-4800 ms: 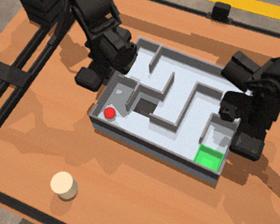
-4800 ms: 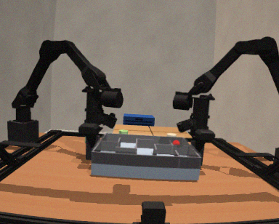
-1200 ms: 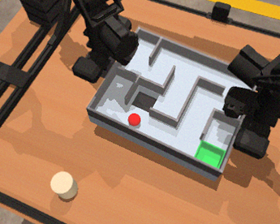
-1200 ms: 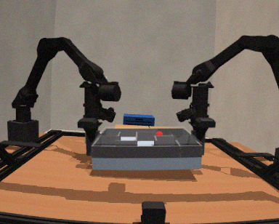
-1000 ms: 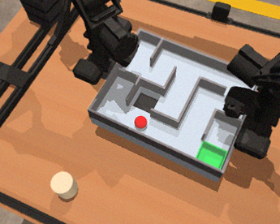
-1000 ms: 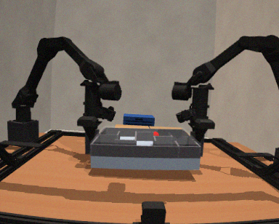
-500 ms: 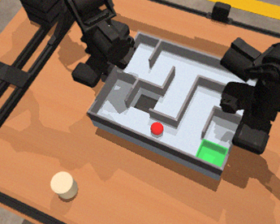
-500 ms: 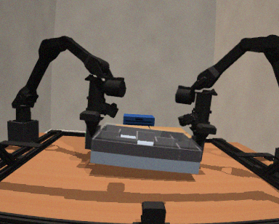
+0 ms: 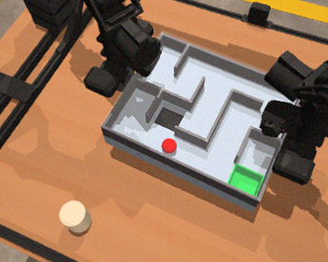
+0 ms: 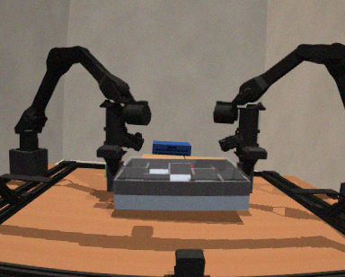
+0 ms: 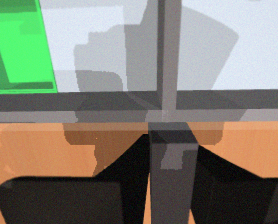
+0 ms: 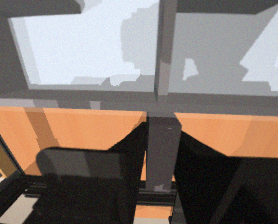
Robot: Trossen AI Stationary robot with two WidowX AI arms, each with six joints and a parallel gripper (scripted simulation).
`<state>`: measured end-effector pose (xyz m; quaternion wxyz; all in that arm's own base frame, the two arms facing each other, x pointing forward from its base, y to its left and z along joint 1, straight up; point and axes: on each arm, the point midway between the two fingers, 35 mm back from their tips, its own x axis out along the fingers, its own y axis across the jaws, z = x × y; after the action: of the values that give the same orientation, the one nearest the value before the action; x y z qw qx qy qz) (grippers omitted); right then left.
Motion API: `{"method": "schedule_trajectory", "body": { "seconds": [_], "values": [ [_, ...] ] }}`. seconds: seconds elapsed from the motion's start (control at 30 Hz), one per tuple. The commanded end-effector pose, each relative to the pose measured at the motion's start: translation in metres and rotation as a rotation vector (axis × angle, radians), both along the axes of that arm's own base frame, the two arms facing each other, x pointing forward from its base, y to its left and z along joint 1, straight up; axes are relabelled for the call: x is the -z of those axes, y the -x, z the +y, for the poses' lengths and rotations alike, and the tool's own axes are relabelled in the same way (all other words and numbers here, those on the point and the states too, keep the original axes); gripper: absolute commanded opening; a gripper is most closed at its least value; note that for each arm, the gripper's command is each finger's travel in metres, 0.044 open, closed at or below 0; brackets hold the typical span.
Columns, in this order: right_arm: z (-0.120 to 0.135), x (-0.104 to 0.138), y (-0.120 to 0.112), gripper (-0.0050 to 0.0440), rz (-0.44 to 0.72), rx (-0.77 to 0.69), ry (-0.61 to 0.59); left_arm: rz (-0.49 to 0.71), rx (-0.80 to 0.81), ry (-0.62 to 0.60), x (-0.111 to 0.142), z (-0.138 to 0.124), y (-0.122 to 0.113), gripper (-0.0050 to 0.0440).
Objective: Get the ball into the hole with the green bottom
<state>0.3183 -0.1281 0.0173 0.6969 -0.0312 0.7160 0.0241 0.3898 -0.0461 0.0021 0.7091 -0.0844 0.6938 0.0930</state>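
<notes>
Showing whole in top view, red ball [image 9: 169, 146] [image 10: 191, 165] partly hidden in exterior.

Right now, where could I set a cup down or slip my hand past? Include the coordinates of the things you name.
There seems to be room on the wood between the cream cylinder [image 9: 74, 217] and the board's [image 9: 175, 165] [image 10: 180, 202] [image 11: 75, 116] [image 12: 210, 107] long wall nearest it, and right of that cylinder in the top view. It's crowded at the board's two short ends, where the left claw [image 9: 282, 147] [image 10: 111, 182] [image 11: 161, 140] and right claw [image 9: 128, 83] [image 10: 252, 180] [image 12: 155, 126] grip it.

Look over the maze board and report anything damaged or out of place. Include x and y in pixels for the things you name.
Nothing stands out: the board [image 9: 175, 167] [image 10: 180, 202] [image 11: 65, 116] [image 12: 70, 103] shows no visible damage, and the ball [image 9: 169, 146] [image 10: 191, 165] sits inside its walls, beside the black hole [image 9: 169, 118].
</notes>
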Motion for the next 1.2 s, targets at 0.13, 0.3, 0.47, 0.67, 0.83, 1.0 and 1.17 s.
{"method": "schedule_trajectory", "body": {
  "seconds": [0.13, 0.3, 0.47, 0.67, 0.83, 1.0, 1.17],
  "values": [
    [0.000, -0.003, -0.002, 0.0020, 0.025, 0.001, -0.002, -0.029, 0.000, -0.004, -0.002, 0.000, 0.002, 0.0020],
    [0.000, 0.000, -0.001, 0.0020, 0.011, 0.001, -0.010, -0.017, 0.001, 0.007, -0.004, 0.000, 0.002, 0.0020],
    [-0.001, 0.011, 0.001, 0.0020, -0.043, 0.001, -0.025, 0.034, 0.000, 0.031, -0.015, 0.001, 0.000, 0.0020],
    [-0.001, 0.017, 0.003, 0.0020, -0.075, 0.000, -0.030, 0.065, 0.000, 0.042, -0.022, 0.002, -0.002, 0.0020],
    [-0.001, 0.018, 0.003, 0.0020, -0.078, 0.001, -0.019, 0.069, 0.000, 0.032, -0.022, 0.001, -0.002, 0.0020],
    [0.000, 0.013, 0.002, 0.0020, -0.053, 0.001, -0.010, 0.047, 0.000, 0.018, -0.017, 0.000, -0.001, 0.0020],
    [0.000, 0.003, 0.000, 0.0020, -0.004, 0.001, 0.004, 0.001, 0.000, -0.004, -0.007, 0.000, 0.001, 0.0020]
  ]
}}
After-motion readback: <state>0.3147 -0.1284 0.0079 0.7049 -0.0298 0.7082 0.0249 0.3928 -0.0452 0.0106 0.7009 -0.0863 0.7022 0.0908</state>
